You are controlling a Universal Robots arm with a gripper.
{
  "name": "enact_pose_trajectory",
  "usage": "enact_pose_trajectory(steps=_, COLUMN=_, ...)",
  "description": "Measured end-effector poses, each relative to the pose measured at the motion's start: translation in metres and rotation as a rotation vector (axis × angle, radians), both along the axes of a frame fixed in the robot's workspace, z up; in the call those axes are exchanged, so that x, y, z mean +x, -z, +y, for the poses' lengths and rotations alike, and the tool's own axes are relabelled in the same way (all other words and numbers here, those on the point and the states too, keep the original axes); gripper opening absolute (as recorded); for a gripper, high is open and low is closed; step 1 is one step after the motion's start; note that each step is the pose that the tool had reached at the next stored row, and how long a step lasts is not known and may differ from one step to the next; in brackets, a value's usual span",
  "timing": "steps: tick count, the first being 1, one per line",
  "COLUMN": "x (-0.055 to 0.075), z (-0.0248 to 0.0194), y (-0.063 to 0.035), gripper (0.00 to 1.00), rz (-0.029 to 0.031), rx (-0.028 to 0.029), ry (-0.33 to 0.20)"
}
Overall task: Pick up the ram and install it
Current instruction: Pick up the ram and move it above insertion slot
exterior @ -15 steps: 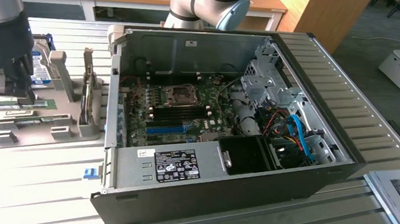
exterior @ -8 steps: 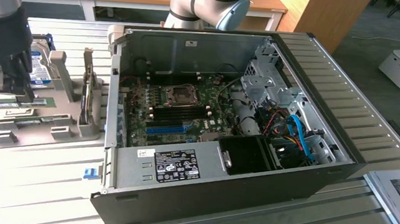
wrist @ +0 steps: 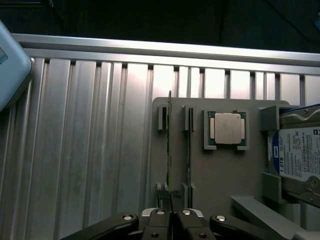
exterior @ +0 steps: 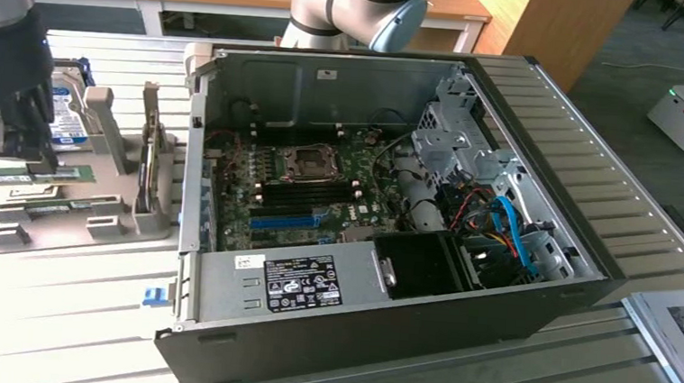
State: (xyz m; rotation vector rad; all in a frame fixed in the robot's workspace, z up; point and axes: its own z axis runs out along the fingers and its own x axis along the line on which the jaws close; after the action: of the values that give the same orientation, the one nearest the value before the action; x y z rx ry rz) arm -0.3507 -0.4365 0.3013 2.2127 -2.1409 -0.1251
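The gripper (exterior: 44,169) is pinching the ram (exterior: 0,177) at the exterior view's far left, over the grey holder (exterior: 75,218) on the slatted metal table (exterior: 68,317). In this view the ram is showing its broad green face. Its long axis is running nearly level across the picture, one end pointing off the exterior view's left and the other toward the open computer case (exterior: 527,304). The case is sitting well apart from the ram, with its motherboard (exterior: 258,195) and bare processor socket (exterior: 312,160) exposed. At the back of the holder the blue-labelled hard drive (exterior: 73,105) is lying label-up.

The wrist view is looking down the gripper (wrist: 171,216) and is showing the ram (wrist: 169,150) edge-on, as a thin dark line standing on its long edge. The two fingers are pressing together near the middle of that edge, and the stick is running straight away from them along the holder (wrist: 220,175). Whether the ram is seated in its slot or raised off it, I cannot tell. Just beside it and parallel, a second memory stick (wrist: 188,150) is standing in the neighbouring slot. Beyond that, a square silver processor chip (wrist: 227,129) is lying flat in its pocket, and the hard drive (wrist: 300,155) is sitting at the holder's far side.
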Motion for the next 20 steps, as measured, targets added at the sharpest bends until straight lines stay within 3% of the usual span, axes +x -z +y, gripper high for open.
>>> enact_pose_trajectory(steps=4, x=-0.001, z=0.0, y=-0.0002, gripper=0.11, rz=-0.008, rx=0.0002, ry=0.0)
enact_pose_trajectory(steps=11, x=-0.001, z=0.0, y=-0.0005, gripper=0.11, rz=-0.0083, rx=0.0002, ry=0.0)
enact_pose_trajectory(steps=20, x=-0.001, z=0.0, y=-0.012, gripper=0.11, rz=-0.0083, rx=0.0001, ry=0.0)
